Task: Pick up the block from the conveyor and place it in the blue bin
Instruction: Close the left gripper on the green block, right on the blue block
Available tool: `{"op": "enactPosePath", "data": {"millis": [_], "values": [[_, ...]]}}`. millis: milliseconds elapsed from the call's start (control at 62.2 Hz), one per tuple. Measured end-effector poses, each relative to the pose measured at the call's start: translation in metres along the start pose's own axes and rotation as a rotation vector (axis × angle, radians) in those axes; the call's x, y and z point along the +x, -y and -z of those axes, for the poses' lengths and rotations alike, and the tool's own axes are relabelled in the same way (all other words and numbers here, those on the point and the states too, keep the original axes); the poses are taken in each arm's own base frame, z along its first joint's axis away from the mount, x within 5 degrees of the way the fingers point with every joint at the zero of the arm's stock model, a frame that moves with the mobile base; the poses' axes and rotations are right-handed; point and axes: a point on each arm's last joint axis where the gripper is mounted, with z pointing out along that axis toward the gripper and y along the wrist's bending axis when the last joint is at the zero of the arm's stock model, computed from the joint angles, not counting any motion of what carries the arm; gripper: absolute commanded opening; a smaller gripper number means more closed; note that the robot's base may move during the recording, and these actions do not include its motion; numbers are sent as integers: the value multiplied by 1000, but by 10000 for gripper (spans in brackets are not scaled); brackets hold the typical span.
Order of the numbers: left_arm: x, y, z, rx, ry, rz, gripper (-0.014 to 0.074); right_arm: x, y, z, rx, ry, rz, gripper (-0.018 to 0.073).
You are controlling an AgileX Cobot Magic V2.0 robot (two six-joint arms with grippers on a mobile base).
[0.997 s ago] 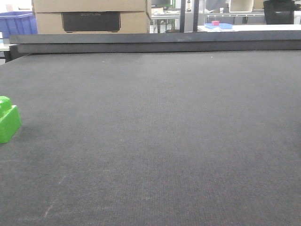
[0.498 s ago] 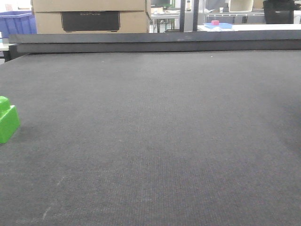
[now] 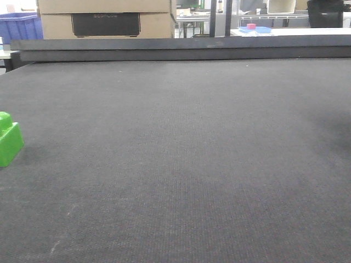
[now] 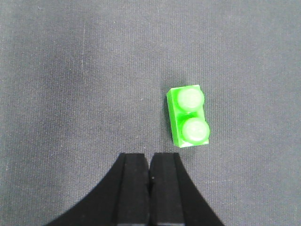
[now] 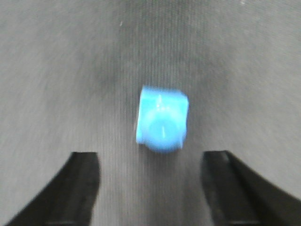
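Note:
The green block (image 3: 8,139) rests on the dark grey conveyor (image 3: 181,153) at the far left edge of the front view. From the left wrist the block (image 4: 189,117) shows two round studs and lies just ahead and right of my left gripper (image 4: 150,162), whose black fingers are shut together on nothing. My right gripper (image 5: 150,162) is open above the belt, with a blurred light blue brick (image 5: 162,117) lying on the belt ahead of its gap. A blue bin (image 3: 19,26) stands beyond the belt's far left corner. Neither gripper appears in the front view.
A dark rail (image 3: 181,49) edges the belt's far side. Behind it stand cardboard boxes (image 3: 107,19) and a bench with a tiny pink block (image 3: 251,26) on a blue tray.
In the front view the green block has shifted very slightly to the left. A faint shadow has spread on the belt at the right.

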Motion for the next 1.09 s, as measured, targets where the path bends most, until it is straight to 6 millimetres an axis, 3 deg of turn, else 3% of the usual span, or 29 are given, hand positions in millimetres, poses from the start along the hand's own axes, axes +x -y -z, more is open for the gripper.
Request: {"op": "enactPosePath", "data": {"millis": [209,466,563,739,964,1093], "values": [[1,0,0,0,-6,0,-111,-11,2,-33,14,-64,-8,372],[1,0,0,0,-8,0,-111,-18,2,-49,19,-53,-45,366],[1,0,0,0,-10,0,-111,-19,2,-53,21,-55,-50,261],[1,0,0,1,-12,29,-111,-20,4,-53,40,-52,-40,-167],[1,21,-5,-4,-29,-27,-111,-24,5,-38,57,-9,-29,-162],[0,40,-22,-13,-80,-45,-111,-27,4,-25,52,26,-31,-162]]}}
